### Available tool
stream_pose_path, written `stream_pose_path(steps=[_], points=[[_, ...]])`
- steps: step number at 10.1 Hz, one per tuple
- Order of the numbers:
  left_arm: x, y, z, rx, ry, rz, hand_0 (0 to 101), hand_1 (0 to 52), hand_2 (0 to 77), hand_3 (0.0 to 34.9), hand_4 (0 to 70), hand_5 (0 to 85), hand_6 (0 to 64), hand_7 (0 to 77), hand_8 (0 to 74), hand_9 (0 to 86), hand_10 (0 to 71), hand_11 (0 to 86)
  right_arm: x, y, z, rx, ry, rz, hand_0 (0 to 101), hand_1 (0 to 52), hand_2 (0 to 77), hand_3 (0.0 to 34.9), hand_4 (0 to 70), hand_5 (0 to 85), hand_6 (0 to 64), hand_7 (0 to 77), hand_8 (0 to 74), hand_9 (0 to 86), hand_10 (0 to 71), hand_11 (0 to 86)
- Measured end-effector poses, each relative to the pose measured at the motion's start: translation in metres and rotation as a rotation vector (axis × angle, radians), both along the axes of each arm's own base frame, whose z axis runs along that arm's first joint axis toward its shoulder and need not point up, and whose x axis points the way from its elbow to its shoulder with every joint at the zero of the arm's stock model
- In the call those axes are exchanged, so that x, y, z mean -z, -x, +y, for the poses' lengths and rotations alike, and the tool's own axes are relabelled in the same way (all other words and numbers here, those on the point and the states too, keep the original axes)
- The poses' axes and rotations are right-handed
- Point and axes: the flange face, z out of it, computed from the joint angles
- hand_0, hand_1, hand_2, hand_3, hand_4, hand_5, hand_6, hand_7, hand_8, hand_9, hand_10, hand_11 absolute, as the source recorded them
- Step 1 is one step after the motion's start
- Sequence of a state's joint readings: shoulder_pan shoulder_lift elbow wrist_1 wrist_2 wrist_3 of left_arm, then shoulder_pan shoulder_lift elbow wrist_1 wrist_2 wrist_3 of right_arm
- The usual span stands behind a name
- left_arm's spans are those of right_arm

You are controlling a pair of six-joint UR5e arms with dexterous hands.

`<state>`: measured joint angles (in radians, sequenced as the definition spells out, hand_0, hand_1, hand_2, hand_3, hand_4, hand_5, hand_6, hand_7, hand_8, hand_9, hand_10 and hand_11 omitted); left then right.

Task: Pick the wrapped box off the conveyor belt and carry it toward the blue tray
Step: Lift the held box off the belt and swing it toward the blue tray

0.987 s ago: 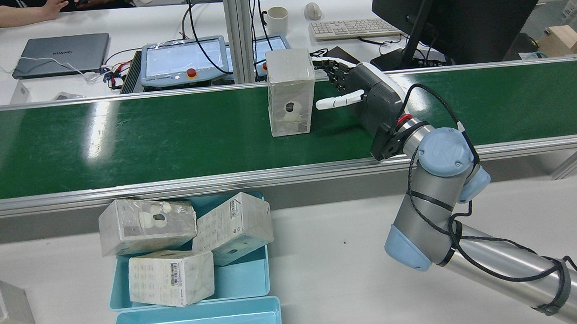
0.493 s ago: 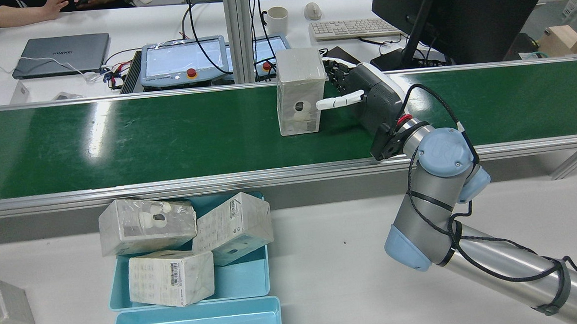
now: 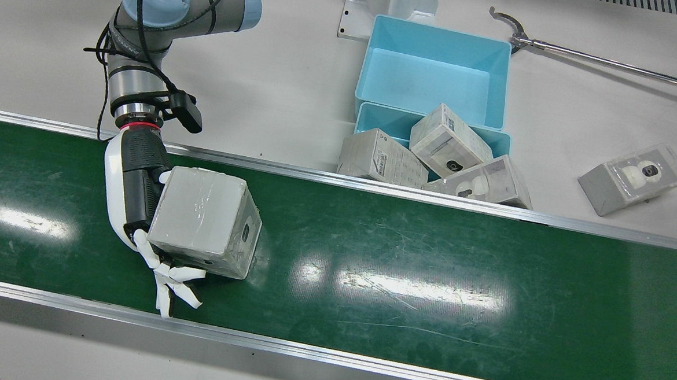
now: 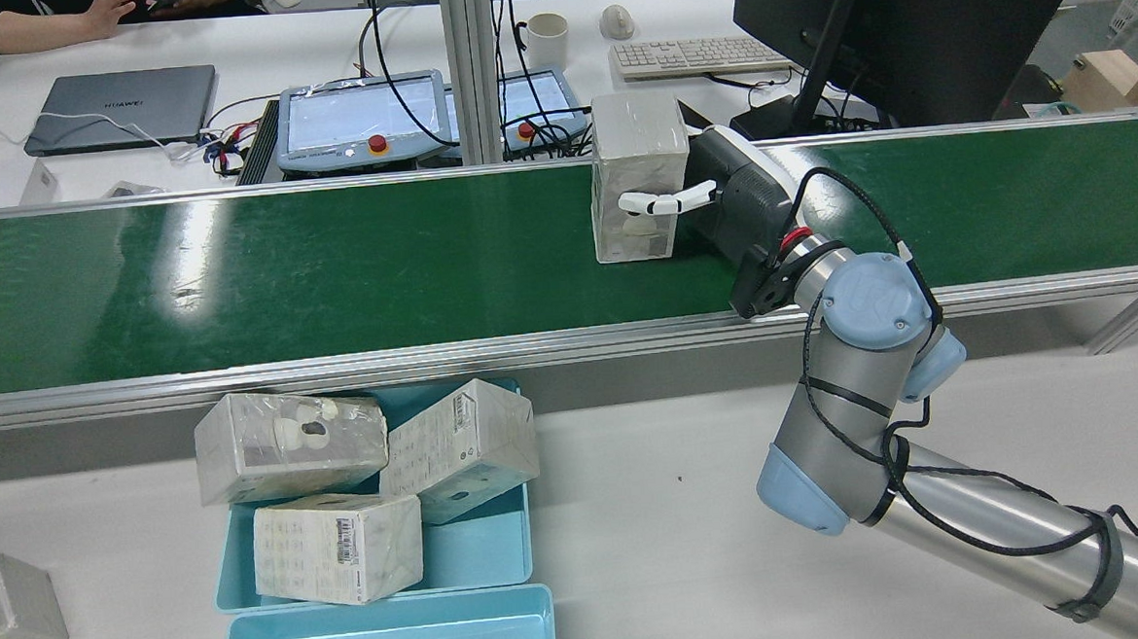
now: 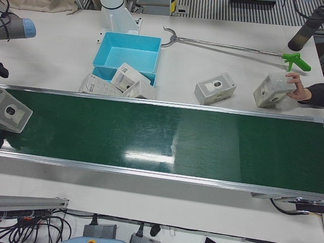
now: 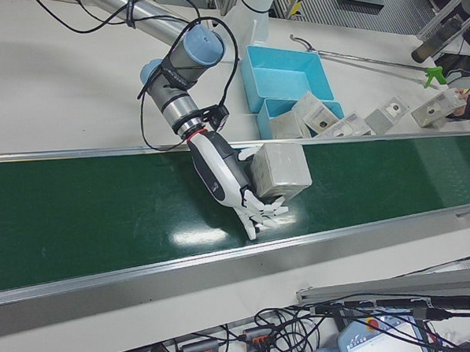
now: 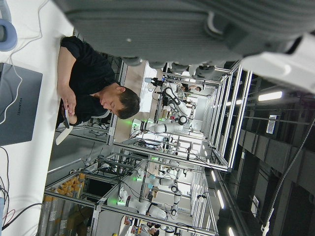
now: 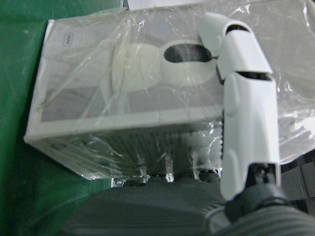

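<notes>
One wrapped box [image 4: 640, 175] matters here, and over the last second the belt has brought it rightward along the conveyor belt [image 4: 332, 264] until it sits against my right hand [image 4: 718, 195]; a second ago its edge was only just at the fingertips, and now in the rear view a white finger lies across the box's near face. The right hand view shows that finger pressed flat onto the plastic wrap over the printed face, with the palm close behind the box's side. From the front view the other fingers [image 3: 174, 280] splay out past the box's far corner, not curled onto it, so I judge the hand to be in contact but not yet clamped: fingers apart, cupping the box, not gripping it. The box stands upright on the belt, not lifted. That means the catch is made and closing the fingers is my next job, before the belt pushes the box askew. The blue tray [image 4: 484, 558] lies well to the left on the near table, already crowded with three boxes [image 4: 337, 546]. My left hand shows in no picture except its own camera, which looks off into the room, so I cannot tell its state.
</notes>
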<state>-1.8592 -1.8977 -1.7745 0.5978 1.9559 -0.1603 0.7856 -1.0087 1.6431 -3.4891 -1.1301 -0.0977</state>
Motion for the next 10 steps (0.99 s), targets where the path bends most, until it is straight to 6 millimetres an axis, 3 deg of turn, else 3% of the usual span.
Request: stream_pose_path(steps=[1,2,3,4,6,10], points=[[0.0,0.0,0.0,0.0,0.0,0.0,0,0.0,0.5,0.0,0.0,1.1,0.5,0.5,0.5,0.0,0.0,0.5,0.0,0.0,-0.001,-0.002,0.002,0.002,50,20.7,26.2,0.0,12.5,39.8,12.5,18.0,7.6,12.0,0.0,0.5],[0.0,0.0,0.0,0.0,0.0,0.0,0,0.0,1.1,0.0,0.0,1.1,0.5,0.5,0.5,0.5,0.5,0.5,0.004,-0.002,-0.003,-0.005,-0.001,0.0,53,16.4,32.7,0.0,14.7,47.5,23.5,29.5,22.9,28.4,9.8,1.1],[0.0,0.0,0.0,0.0,0.0,0.0,0,0.0,0.5,0.0,0.0,1.1,0.5,0.5,0.5,0.5,0.5,0.5,0.015,-0.007,-0.005,-0.011,-0.016,-0.014,55,14.2,33.8,0.1,19.1,53.5,30.5,32.7,30.5,34.4,16.9,9.3],[0.0,0.0,0.0,0.0,0.0,0.0,0,0.0,0.5,0.0,0.0,1.1,0.5,0.0,0.5,0.5,0.5,0.5,0.035,-0.011,-0.005,-0.012,-0.04,-0.034,55,10.9,34.4,0.1,19.1,53.5,30.5,32.7,34.4,37.1,24.5,19.1],[0.0,0.0,0.0,0.0,0.0,0.0,0,0.0,1.1,0.0,0.0,1.1,0.5,0.5,0.5,0.5,0.5,0.5,0.091,-0.008,0.001,0.017,-0.091,-0.074,56,8.7,34.4,1.1,25.1,61.1,38.2,38.7,40.9,40.9,36.0,32.7],[0.0,0.0,0.0,0.0,0.0,0.0,0,0.0,1.1,0.0,0.0,1.1,0.5,0.0,0.5,0.0,0.5,0.5,0.173,0.069,0.046,0.165,-0.158,-0.143,49,8.7,34.4,0.5,26.2,62.2,39.8,39.8,46.4,42.5,40.4,36.0]])
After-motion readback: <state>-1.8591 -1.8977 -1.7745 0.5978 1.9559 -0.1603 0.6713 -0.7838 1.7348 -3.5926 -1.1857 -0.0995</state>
